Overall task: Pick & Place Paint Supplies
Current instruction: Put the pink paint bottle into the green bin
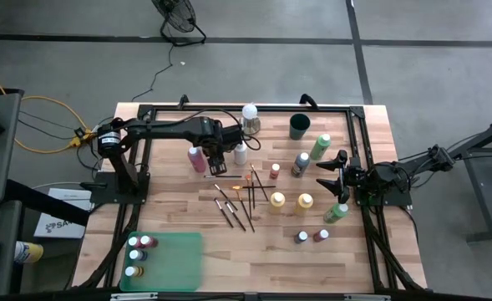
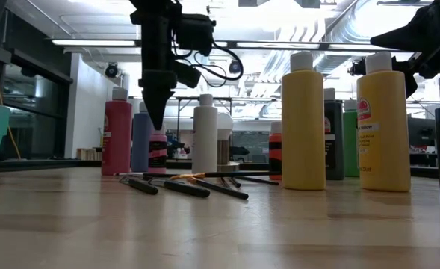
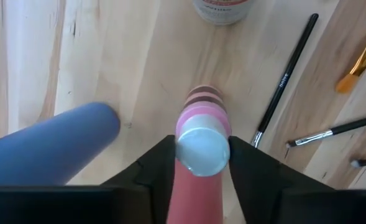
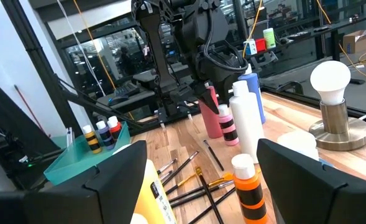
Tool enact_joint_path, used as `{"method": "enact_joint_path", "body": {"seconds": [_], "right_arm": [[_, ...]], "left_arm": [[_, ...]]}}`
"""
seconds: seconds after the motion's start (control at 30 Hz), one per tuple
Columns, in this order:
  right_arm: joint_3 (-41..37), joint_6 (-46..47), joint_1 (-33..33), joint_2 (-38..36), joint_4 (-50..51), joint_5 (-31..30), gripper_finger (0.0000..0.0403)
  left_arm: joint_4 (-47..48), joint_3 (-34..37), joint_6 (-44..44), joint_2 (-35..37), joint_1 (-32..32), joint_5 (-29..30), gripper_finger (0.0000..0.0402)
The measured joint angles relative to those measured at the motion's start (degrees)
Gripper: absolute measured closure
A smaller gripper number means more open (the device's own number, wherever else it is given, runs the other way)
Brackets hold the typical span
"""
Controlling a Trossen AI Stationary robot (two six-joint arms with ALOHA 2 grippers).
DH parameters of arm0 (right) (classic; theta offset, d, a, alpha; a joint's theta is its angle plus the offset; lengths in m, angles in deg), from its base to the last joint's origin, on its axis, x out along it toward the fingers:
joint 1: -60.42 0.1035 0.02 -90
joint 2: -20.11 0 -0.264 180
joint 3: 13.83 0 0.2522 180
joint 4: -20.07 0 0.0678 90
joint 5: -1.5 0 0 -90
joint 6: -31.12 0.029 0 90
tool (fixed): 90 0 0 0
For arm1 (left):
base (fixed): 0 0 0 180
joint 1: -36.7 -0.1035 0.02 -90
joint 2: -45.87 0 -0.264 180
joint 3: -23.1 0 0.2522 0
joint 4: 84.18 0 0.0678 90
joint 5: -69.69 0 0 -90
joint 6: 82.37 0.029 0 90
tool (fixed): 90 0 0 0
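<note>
A small pink paint bottle with dark bands (image 2: 157, 155) stands on the table among the far-left cluster, its pale cap (image 3: 201, 151) up. My left gripper (image 2: 157, 123) points down over it, closed on the cap. A taller pink bottle (image 2: 116, 138), a blue-purple one (image 3: 46, 152) and a white one (image 2: 205, 138) stand close around. Thin brushes (image 1: 237, 196) lie flat mid-table. My right gripper (image 4: 201, 180) waits open and level at the table's right side (image 1: 333, 173), with nothing between its fingers. My left gripper pinches the small pink bottle's pale cap (image 3: 181, 155) between its two fingers (image 3: 242, 165), one on each side. The fingers come from above, pointing down. The bottle stands upright with its base on the table.
A teal tray (image 1: 183, 267) at the near left holds several small bottles. Two yellow bottles (image 1: 276, 201), green bottles (image 1: 321, 146), a dark green cup (image 1: 300, 126) and a white ball on a metal base (image 1: 250, 117) stand around the middle and far side.
</note>
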Motion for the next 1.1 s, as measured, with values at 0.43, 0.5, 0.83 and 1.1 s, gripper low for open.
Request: {"method": "enact_joint_path", "body": {"seconds": [0.43,0.5,0.83,1.1], "right_arm": [[0.00,-0.02,-0.01,0.00,0.00,0.00,0.0104],[0.00,-0.02,-0.01,0.00,0.01,0.00,0.0104],[-0.02,0.00,-0.01,0.00,-0.02,0.00,0.0104],[-0.01,-0.01,-0.01,0.00,0.00,-0.01,0.0104]], "left_arm": [[4.52,-1.64,4.71,4.35,1.36,-0.49,0.0285],[5.70,-2.53,7.01,5.85,2.20,-0.98,0.0285],[13.81,-6.43,16.02,12.17,12.43,-6.08,0.0286],[15.70,-6.51,8.83,16.39,25.85,-6.17,0.0286]]}}
